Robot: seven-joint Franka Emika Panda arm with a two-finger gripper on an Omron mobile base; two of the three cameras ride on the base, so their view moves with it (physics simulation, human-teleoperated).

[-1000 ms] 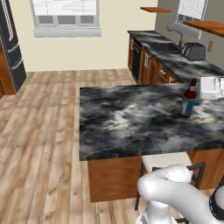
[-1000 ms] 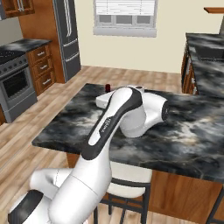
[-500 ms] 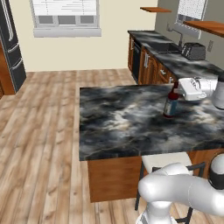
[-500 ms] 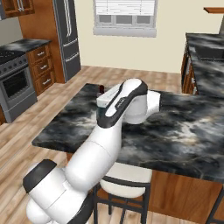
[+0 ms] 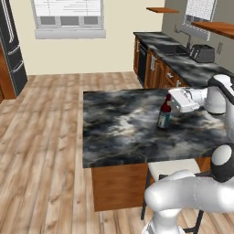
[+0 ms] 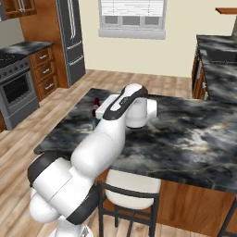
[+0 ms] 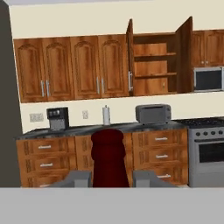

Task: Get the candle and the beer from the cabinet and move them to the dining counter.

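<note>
Dark brown-red glass on the beer (image 5: pixel 164 115), glossy, with a blue paper-like label round its body. Under it, the dining counter (image 5: pixel 119 128) shows a polished black-and-grey marbled top over a brown wood base. Straight ahead of the hand, the cabinet (image 7: pixel 159 61) is reddish-brown wood, raised-panel doors, satin sheen, grey metal bar handles. The robot arm (image 6: pixel 115 134) looks smooth white plastic.

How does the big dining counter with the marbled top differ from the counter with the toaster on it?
The dining counter joins the wall counter at one end; the wall counter runs along the wall. The dining counter has a stool at its edge; the wall counter has none. At the dining counter the gripper holds a beer bottle; the wall counter has a sink and a toaster. Both have black-and-grey marbled tops on brown wood bases.
</note>
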